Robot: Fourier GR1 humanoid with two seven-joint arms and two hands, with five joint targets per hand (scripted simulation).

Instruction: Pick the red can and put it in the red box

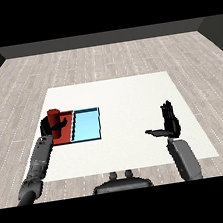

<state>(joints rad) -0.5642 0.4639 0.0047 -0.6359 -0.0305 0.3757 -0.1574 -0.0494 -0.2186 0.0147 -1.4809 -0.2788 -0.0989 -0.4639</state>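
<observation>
Floorboards of pale grey wood spread out under everything and run back to a dark wall. On them stands the white worktop, seen from above and wider toward the near edge.

Two trays lie side by side on the left part of the worktop, their long sides touching. The light blue tray is the one nearer the middle, with a dark rim around a pale floor. The red tray lies to its left, close to the worktop's left edge, and a good part of it is hidden by the arm and can in front of it.

Two grey forearms come in from the lower corners. The left forearm reaches up along the left edge of the worktop to the red tray. The right forearm stands well apart from both trays, over the bare right side of the worktop.

The right robot hand holds nothing; its fingers point straight up and its thumb sticks out to the left.

The left robot hand is curled round the red can, which stands upright over the far left corner of the red tray. Whether the can's base touches the tray floor cannot be told.
</observation>
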